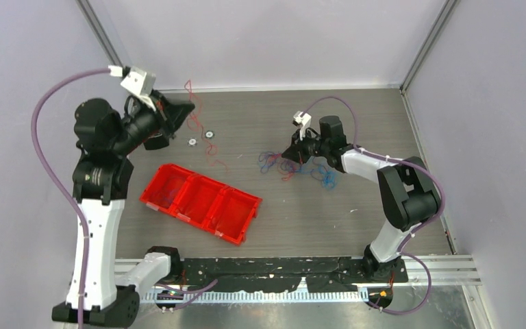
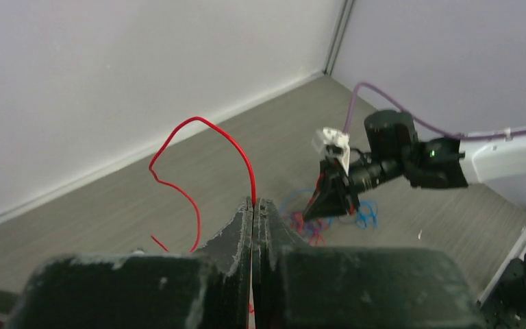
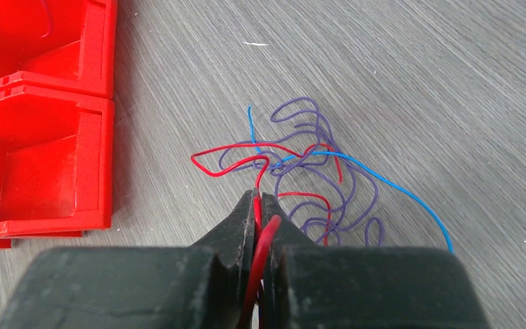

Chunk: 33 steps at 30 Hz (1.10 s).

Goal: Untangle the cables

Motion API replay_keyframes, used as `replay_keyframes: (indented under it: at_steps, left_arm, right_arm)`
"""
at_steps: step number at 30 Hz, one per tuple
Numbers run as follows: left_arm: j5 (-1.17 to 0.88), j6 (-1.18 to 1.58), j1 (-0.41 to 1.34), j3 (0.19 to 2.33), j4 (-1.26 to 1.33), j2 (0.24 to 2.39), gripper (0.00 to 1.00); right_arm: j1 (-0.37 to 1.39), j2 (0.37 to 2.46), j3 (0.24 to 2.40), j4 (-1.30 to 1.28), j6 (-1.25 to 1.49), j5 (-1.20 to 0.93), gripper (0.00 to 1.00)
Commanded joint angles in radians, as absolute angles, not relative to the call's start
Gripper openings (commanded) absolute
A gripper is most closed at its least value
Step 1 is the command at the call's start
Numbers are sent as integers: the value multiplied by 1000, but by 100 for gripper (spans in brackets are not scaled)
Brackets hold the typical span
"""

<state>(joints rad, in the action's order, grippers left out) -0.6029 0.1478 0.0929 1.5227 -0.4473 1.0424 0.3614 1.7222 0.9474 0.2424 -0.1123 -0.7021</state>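
My left gripper (image 1: 181, 110) is raised at the back left and is shut on a thin red cable (image 2: 198, 147), which curls up from its tips (image 2: 254, 202); in the top view this red cable (image 1: 195, 120) hangs down towards the table. My right gripper (image 1: 289, 152) is down at a tangle of red, blue and purple cables (image 1: 301, 166) in the middle right. In the right wrist view it (image 3: 259, 195) is shut on a red cable (image 3: 236, 162) of that tangle, beside purple loops (image 3: 315, 171) and a blue strand (image 3: 390, 186).
A red three-compartment bin (image 1: 201, 201) lies askew in the middle left of the table; its wall shows in the right wrist view (image 3: 38, 89). Two small silver rings (image 1: 202, 138) lie on the table near the left gripper. Walls enclose the table at back and sides.
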Motion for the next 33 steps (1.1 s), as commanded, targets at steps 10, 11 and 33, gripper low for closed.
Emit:
replay_keyframes:
  at_steps: [10, 11, 33]
  left_arm:
    - [-450, 6, 57, 1249, -663, 744, 0]
    - [-436, -9, 57, 1227, -689, 737, 0]
    - [-381, -476, 58, 868, -818, 1166, 0]
  right_arm:
    - [351, 1661, 1026, 113, -192, -726, 6]
    - [351, 1662, 1030, 105, -193, -725, 5]
    - [346, 1651, 1026, 53, -201, -707, 6]
